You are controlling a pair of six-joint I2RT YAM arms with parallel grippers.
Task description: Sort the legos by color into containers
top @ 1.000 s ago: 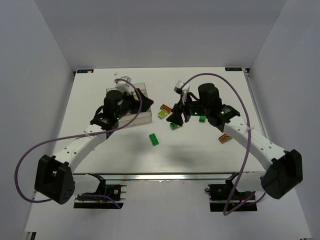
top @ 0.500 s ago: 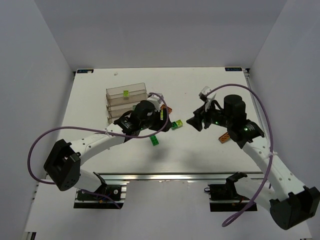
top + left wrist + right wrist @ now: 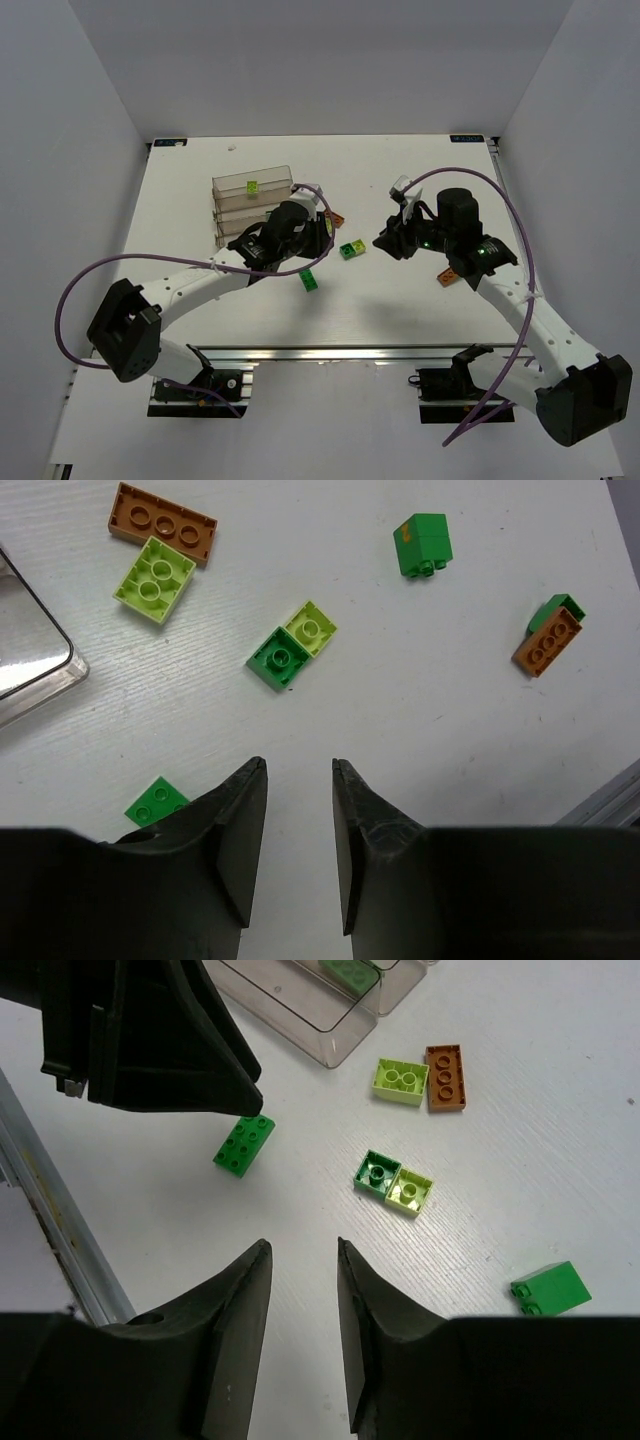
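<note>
End effectors [image 3: 300,768] narrower (both sides)

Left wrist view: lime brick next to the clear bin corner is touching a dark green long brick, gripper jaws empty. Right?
Not quite. The long brick touching the lime brick is orange, not dark green, as the left wrist view shows. The rest holds: the pair lies by the clear bin corner, and the left gripper has nothing between its jaws.
</note>
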